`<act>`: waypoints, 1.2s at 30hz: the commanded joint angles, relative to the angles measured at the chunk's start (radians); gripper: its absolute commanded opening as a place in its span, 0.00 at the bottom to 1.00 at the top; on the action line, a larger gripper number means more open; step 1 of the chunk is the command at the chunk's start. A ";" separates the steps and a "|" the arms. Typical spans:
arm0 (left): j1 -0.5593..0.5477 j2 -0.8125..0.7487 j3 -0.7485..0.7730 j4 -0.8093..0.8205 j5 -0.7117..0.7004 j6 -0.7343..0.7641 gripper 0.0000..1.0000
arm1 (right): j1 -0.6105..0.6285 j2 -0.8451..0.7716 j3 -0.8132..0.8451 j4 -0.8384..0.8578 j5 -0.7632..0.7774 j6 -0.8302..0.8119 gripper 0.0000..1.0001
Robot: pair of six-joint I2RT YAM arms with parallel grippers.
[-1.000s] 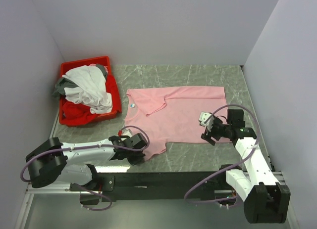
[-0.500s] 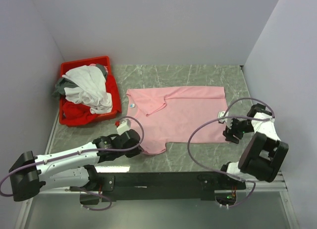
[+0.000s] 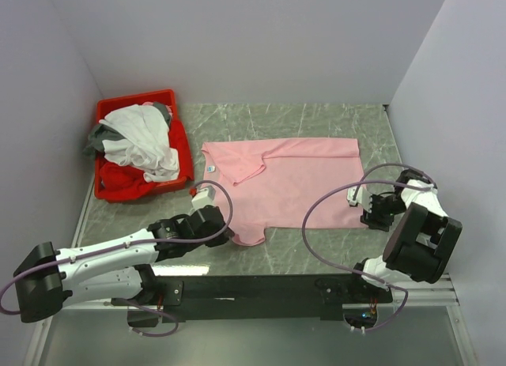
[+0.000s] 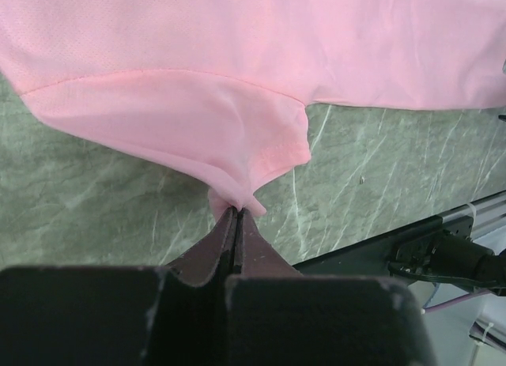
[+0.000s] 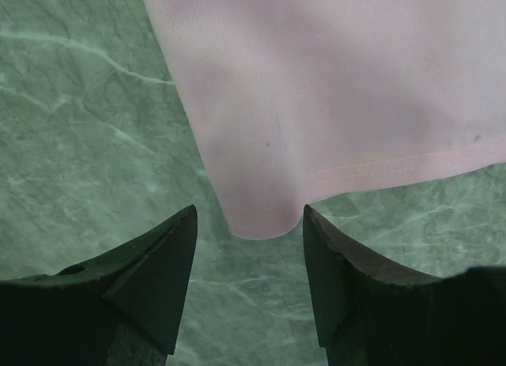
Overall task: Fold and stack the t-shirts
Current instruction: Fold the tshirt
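A light pink t-shirt [image 3: 288, 184] lies spread flat mid-table, its blue neck label at the left. My left gripper [image 3: 231, 235] is shut on the shirt's near-left sleeve; in the left wrist view [image 4: 237, 211] a pinch of pink cloth [image 4: 229, 137] sticks out from between the closed fingertips. My right gripper [image 3: 365, 216] is open at the shirt's near-right corner. In the right wrist view [image 5: 249, 217] that hem corner [image 5: 265, 216] lies on the table between the two spread fingertips, untouched. White [image 3: 142, 141], grey [image 3: 96, 137] and red [image 3: 122, 180] tees lie heaped in the bin.
A rigid red plastic bin [image 3: 134, 99] stands at the back left, close to the left wall. Green marble tabletop [image 3: 316, 251] runs to a black front rail. Walls close in at left, back and right. Purple cables loop over both arms.
My right gripper has drawn back off the shirt, rightward to its near-right corner. My left gripper has moved slightly up and toward the back with the sleeve, bunching the near-left cloth.
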 commanded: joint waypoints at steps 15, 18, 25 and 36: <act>0.011 0.009 -0.021 0.075 -0.018 0.036 0.00 | 0.040 0.035 -0.085 0.118 0.070 0.028 0.51; 0.018 0.003 -0.032 0.084 -0.012 0.037 0.00 | 0.048 0.035 -0.078 0.144 0.052 0.066 0.54; 0.034 -0.006 -0.047 0.093 0.002 0.050 0.00 | 0.065 -0.049 0.053 0.031 -0.117 0.164 0.64; 0.061 -0.012 -0.067 0.124 0.031 0.082 0.00 | 0.094 -0.157 -0.097 -0.003 0.033 0.129 0.54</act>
